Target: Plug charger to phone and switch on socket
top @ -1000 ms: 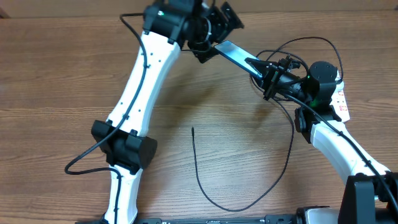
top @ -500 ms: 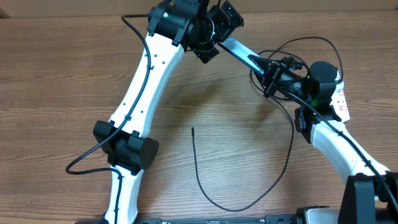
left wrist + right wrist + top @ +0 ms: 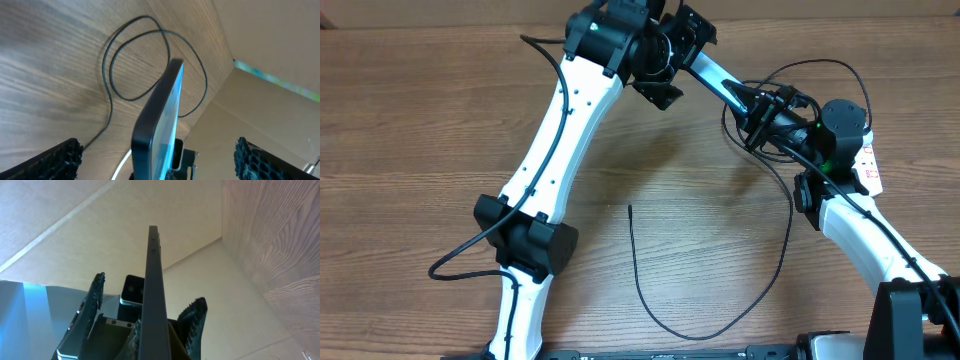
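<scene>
**Overhead.** Clamping the phone (image 3: 712, 74) by its lower right end in the right gripper (image 3: 753, 106), jaws closed tight on it. Holding it clear of the wooden table (image 3: 420, 120), tilted, with its free end pointing up-left. Reaching that free end in between the fingers of the left gripper (image 3: 678, 62), which is standing spread wide at the far edge of the table. Trailing the charger (image 3: 634, 262) loose across the middle of the table: thin tip lying bare near the centre, well apart from both grippers, and the cable curving down, round and back up toward the right arm. Showing only a corner of the socket (image 3: 868, 165), white with red markings, beneath the right arm at the right edge.

**Left wrist.** Looking along the phone (image 3: 159, 117) edge-on, its pale blue screen catching the light. Standing open on either side of it, dark ribbed fingertips (image 3: 57, 159) well apart from the glass and not touching it. Lying on the wood grain behind, black cable loops (image 3: 104, 65); not possible to say whether belonging to the charger. Rising beyond the table edge, plain beige panels.

**Right wrist.** Pinching the phone (image 3: 153, 280) between both fingers (image 3: 196, 317), its thin edge running straight up the middle. Showing wood grain at the right and beige walls behind.
</scene>
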Controlling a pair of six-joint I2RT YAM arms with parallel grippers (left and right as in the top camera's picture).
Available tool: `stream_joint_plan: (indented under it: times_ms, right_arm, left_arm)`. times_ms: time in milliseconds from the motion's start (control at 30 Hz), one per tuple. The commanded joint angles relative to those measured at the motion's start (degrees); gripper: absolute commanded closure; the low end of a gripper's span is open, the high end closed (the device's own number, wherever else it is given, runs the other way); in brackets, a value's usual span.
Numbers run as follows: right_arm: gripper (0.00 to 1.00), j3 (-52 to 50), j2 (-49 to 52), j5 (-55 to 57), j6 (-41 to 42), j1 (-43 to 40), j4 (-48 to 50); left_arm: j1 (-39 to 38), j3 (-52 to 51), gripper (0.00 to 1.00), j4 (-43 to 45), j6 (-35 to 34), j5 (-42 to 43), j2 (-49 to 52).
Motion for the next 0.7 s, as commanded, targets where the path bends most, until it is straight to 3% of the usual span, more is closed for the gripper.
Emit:
stream_joint_plan:
  times_ms: [0, 100, 300, 500, 667]
  right_arm:
    - [0.96, 1.5, -0.4, 0.0, 5.7, 0.4, 1.2]
    - [0.96, 1.5, -0.4, -0.2, 5.9, 0.4, 2.9]
    - [0.96, 1.5, -0.4, -0.3, 8.0, 1.4, 6.1]
    - [0.96, 1.5, -0.4, -0.3, 8.0, 2.4, 6.1]
    - [0.96, 1.5, -0.4, -0.4, 8.0, 2.6, 6.0]
  left_arm:
    - [-0.4, 1.5, 0.00, 0.0, -3.9, 0.7, 0.3]
    - [-0.5, 1.5, 0.01, 0.0, -4.1, 0.6, 0.3]
    - [-0.5, 0.9, 0.11, 0.0, -4.1, -1.1, 0.7]
    - [-0.7, -1.4, 0.12, 0.0, -4.2, -3.7, 0.8]
    - [-0.7, -1.6, 0.20, 0.1, -3.5, -5.1, 1.8]
